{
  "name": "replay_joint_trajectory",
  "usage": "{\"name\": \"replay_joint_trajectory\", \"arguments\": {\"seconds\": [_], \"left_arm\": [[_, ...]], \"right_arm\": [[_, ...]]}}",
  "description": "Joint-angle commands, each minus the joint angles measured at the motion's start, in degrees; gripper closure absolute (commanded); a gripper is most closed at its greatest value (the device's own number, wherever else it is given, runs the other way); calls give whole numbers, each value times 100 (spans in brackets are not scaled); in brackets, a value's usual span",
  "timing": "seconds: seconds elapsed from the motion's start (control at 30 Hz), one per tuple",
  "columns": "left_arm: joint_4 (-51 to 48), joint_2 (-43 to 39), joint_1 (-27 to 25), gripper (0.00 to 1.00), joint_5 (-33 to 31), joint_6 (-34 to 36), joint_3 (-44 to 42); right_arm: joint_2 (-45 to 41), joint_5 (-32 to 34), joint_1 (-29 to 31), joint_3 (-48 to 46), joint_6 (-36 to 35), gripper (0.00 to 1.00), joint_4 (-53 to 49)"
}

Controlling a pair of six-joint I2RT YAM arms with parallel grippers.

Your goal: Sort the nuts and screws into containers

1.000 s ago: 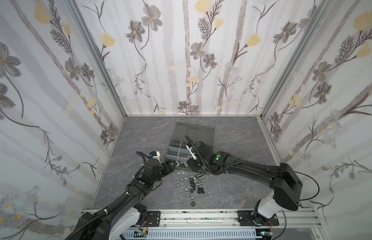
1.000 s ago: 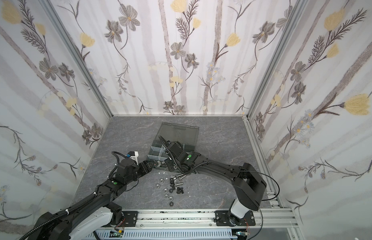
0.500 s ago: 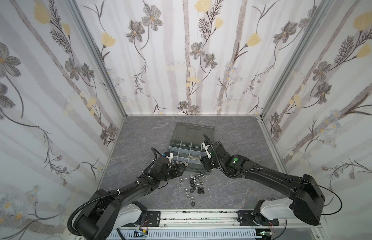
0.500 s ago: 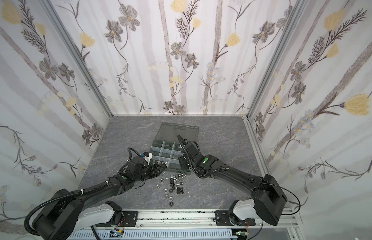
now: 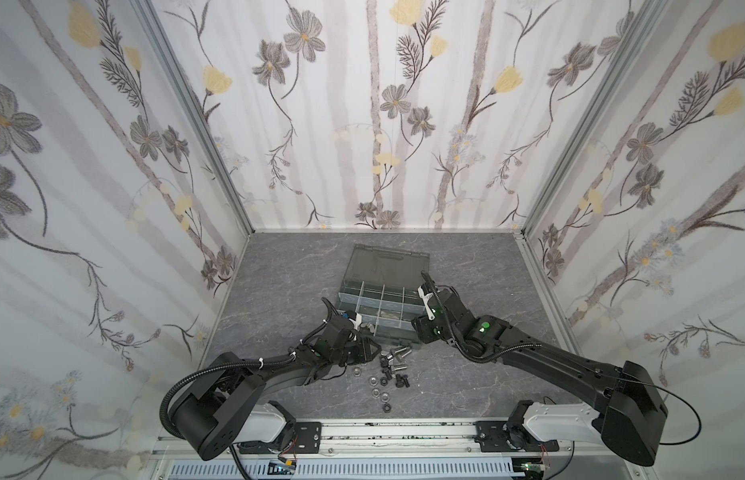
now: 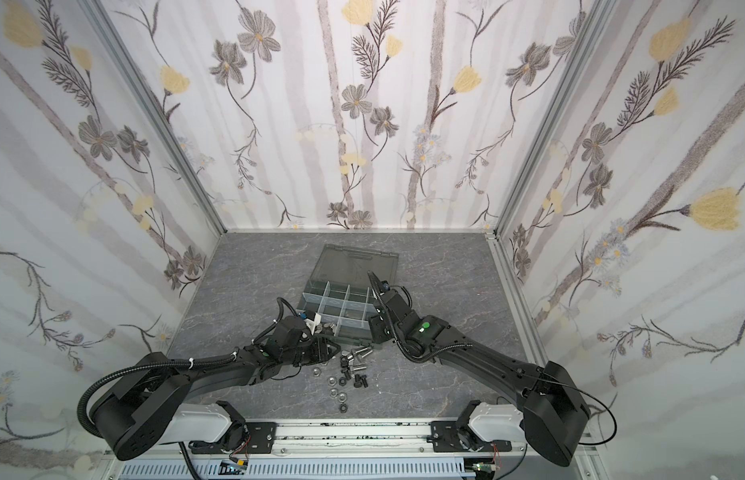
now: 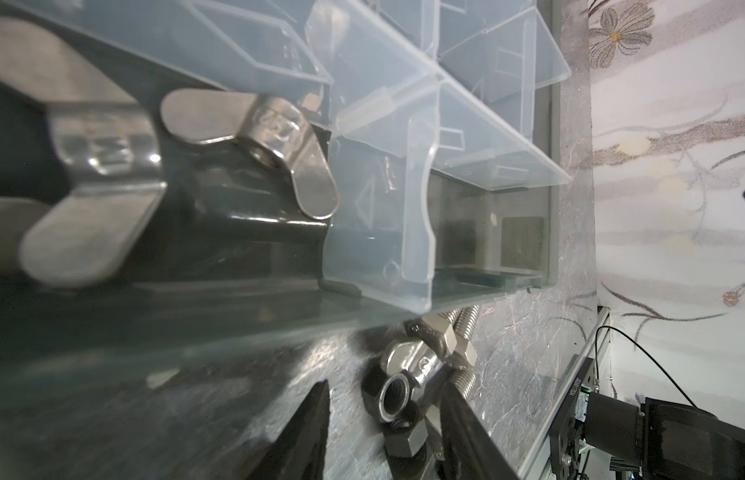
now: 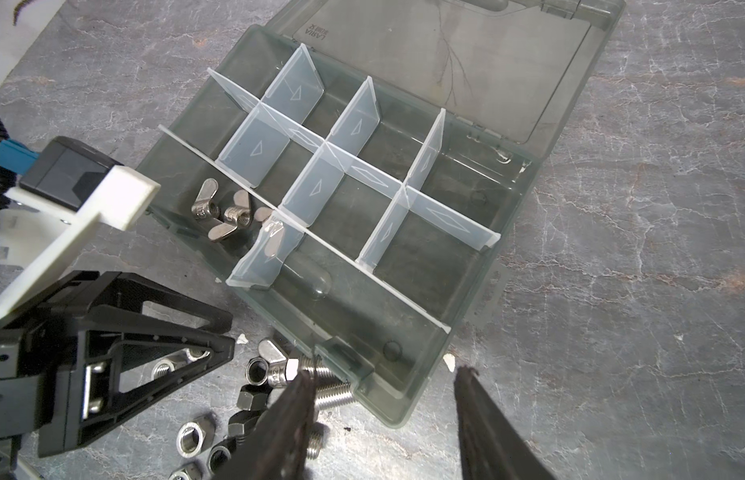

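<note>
**Left tool**: low over the bench, jaws apart, nothing gripped. They straddle a silver wing nut at the edge of the loose pile of screws and nuts, just in front of the organiser box.
- Risk: a black nut and silver screws lie against the wing nut. A squeeze could catch two pieces or flick one away.

**Box:** lid open. Sorted wing nuts lie in one corner cell; the other cells look bare.
- Risk: a divider at that cell sits crooked, with one wing nut partly under it. Dropped pieces may slide into the neighbouring cell.

**Right tool**: jaws apart, empty, above the box's front corner beside the pile.
- Risk: both tools are close over one small pile, so a reach from either could knock the other.
</note>
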Motion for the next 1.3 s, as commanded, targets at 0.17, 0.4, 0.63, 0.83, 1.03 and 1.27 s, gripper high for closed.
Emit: {"name": "replay_joint_trajectory", "arguments": {"seconds": [0.17, 0.4, 0.63, 0.83, 1.03, 1.27], "left_arm": [[235, 431, -163, 58, -67, 202, 333], [230, 694, -283, 62, -172, 367, 364], [235, 823, -331, 67, -200, 463, 363], [231, 856, -360, 72, -103, 547, 401], [239, 916, -367, 76, -101, 548, 453], [239, 932, -423, 81, -41, 556, 514]], "right_arm": [[-94, -36, -4, -186, 181, 45, 263], [-112, -57, -4, -271, 187, 45, 294], [-120, -87, -5, -307, 180, 45, 342], [-145, -132, -6, -377, 207, 46, 426], [-184, -125, -6, -425, 227, 45, 449], [-217, -133, -4, -451, 259, 46, 487]]}}
